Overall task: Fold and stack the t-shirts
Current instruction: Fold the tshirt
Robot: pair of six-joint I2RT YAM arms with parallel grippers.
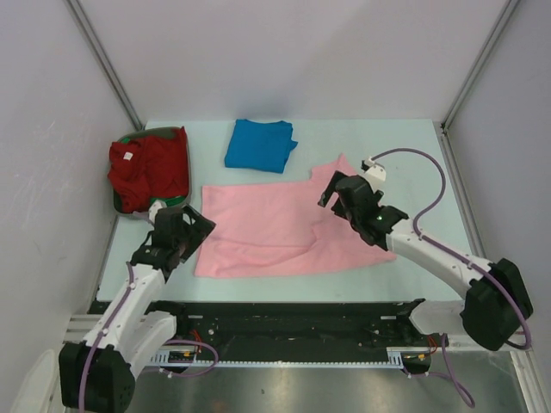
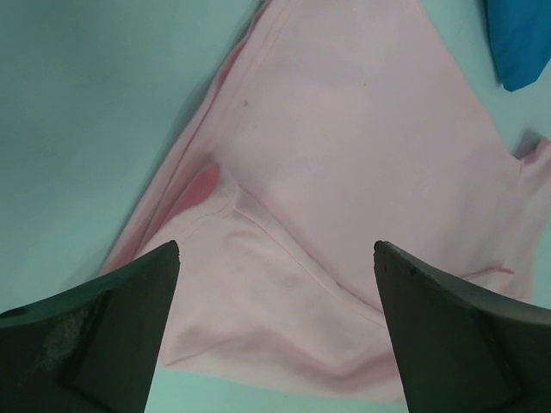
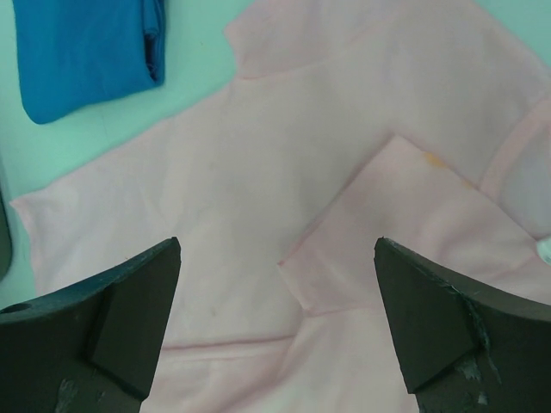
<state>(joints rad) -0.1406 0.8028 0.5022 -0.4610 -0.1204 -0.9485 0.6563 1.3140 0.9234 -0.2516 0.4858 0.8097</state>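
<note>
- Top external view gives you the count: one blue shirt (image 1: 260, 144) lies folded at the far side of the table (image 1: 413, 146), so by the look of it one piece is done.
- You have the pink shirt (image 1: 275, 228) spread mid-table, near the blue one on its near side, with bare table showing between them.
- On its right side a flap (image 3: 413, 224) is turned in over the body. I judge this fold barely begun, since most of the cloth lies in a single flat layer.
- Your red shirt (image 1: 148, 168) sits crumpled in the bin (image 1: 129, 209) at the far left, not yet folded.
- Your left gripper (image 1: 196, 225) hangs over the pink shirt's near-left corner with its jaws spread wide, and nothing is between them.
- Your right gripper (image 1: 334, 194) hangs over the right side of the shirt, by the turned-in flap. It is likewise released and empty.
- What is left for you: finish folding the pink shirt, set it on the blue one, then take out the red shirt, fold it and add it to the stack.
</note>
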